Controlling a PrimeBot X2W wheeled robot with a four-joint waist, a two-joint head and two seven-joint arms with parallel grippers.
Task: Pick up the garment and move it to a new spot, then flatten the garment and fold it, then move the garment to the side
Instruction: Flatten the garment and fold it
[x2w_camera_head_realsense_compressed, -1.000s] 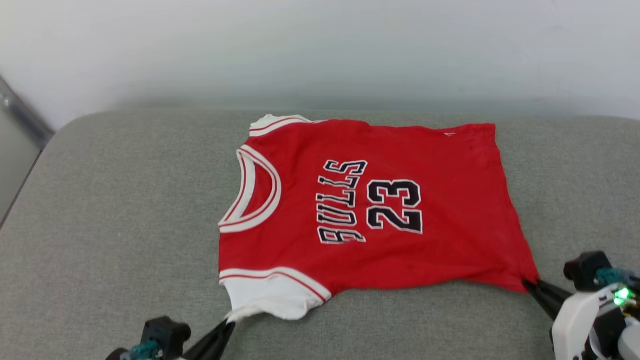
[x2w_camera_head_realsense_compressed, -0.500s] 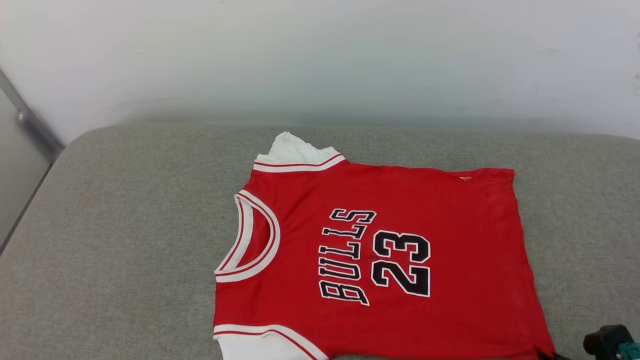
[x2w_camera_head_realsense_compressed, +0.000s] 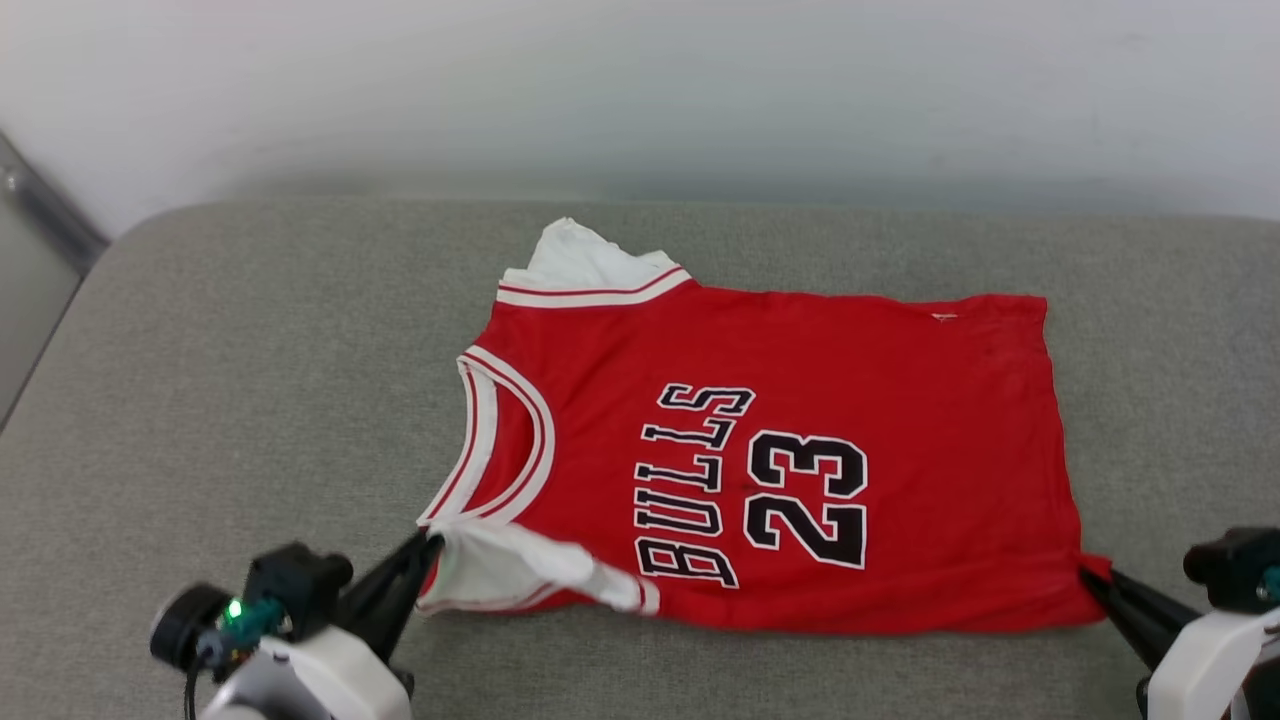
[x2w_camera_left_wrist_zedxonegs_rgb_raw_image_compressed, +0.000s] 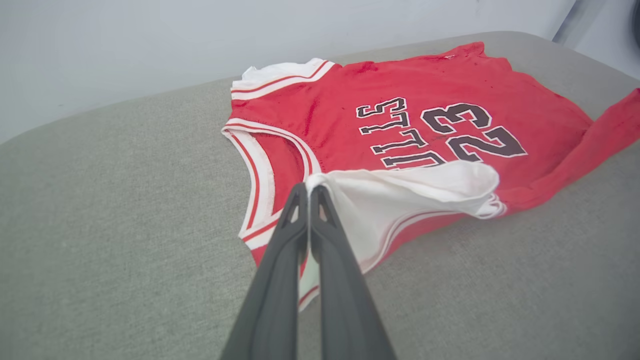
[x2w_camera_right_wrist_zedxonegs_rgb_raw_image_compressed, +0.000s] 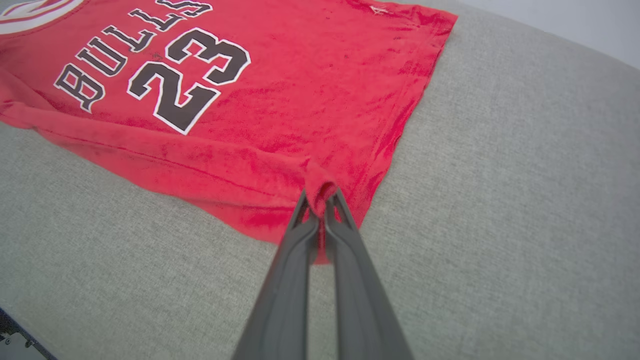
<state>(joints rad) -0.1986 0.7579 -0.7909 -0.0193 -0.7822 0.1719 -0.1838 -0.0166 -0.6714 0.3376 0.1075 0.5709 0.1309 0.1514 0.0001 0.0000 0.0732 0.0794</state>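
Observation:
The garment (x2w_camera_head_realsense_compressed: 760, 440), a small red jersey with white sleeves and black "BULLS 23" print, lies face up on the grey cushion, collar to the left. My left gripper (x2w_camera_head_realsense_compressed: 432, 540) is shut on the near white sleeve (x2w_camera_left_wrist_zedxonegs_rgb_raw_image_compressed: 400, 195), which is lifted and folded over onto the red front. My right gripper (x2w_camera_head_realsense_compressed: 1085, 575) is shut on the near hem corner (x2w_camera_right_wrist_zedxonegs_rgb_raw_image_compressed: 320, 192), pinching a bunch of red cloth. The far white sleeve (x2w_camera_head_realsense_compressed: 580, 265) lies flat at the back.
The grey fabric cushion (x2w_camera_head_realsense_compressed: 250, 380) spreads wide around the jersey. A pale wall (x2w_camera_head_realsense_compressed: 640, 90) runs behind it. The cushion's left edge drops off beside a metal rail (x2w_camera_head_realsense_compressed: 40, 215).
The head camera tilted up and came back. The near edge of the jersey has been carried up and inward, the near sleeve now folded onto the front. Both grippers stayed shut on it.

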